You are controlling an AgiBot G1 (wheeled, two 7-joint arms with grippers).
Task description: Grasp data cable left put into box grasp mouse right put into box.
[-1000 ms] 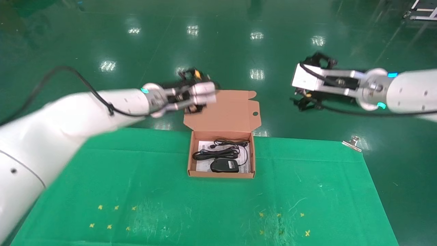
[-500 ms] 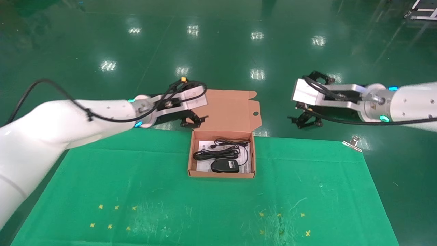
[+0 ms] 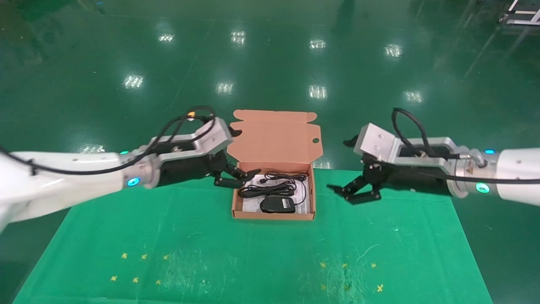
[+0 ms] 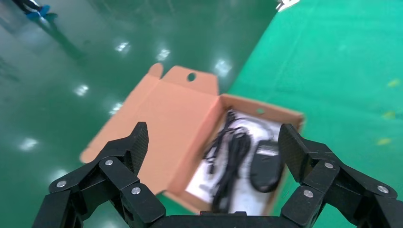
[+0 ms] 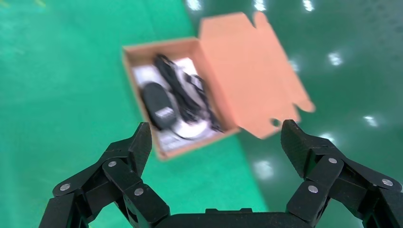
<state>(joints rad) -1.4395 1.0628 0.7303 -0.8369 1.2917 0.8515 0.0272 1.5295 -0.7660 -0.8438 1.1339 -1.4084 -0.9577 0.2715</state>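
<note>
The orange-brown box [image 3: 273, 215] lies open at the far middle of the green cloth, its flap lid [image 3: 274, 135] leaning back. Inside, on a white sheet, lie the bundled black data cable [image 3: 265, 190] and, nearer me, the black mouse [image 3: 277, 204]. My left gripper [image 3: 248, 153] hangs open and empty at the box's far left corner. My right gripper [image 3: 337, 165] hangs open and empty to the right of the box. The left wrist view shows its gripper [image 4: 213, 137], the cable [image 4: 233, 152] and the mouse [image 4: 266, 166]. The right wrist view shows its gripper [image 5: 217, 135], the mouse [image 5: 159, 107] and the cable [image 5: 178, 92].
The green cloth [image 3: 253, 253] covers the table, with small yellow cross marks at the front left [image 3: 139, 266] and front right [image 3: 346, 274]. Shiny green floor [image 3: 270, 63] lies beyond the far edge.
Both arms have come in from above the floor. The left gripper has reached the box's far left corner and the right gripper hangs over the cloth beside the box.
</note>
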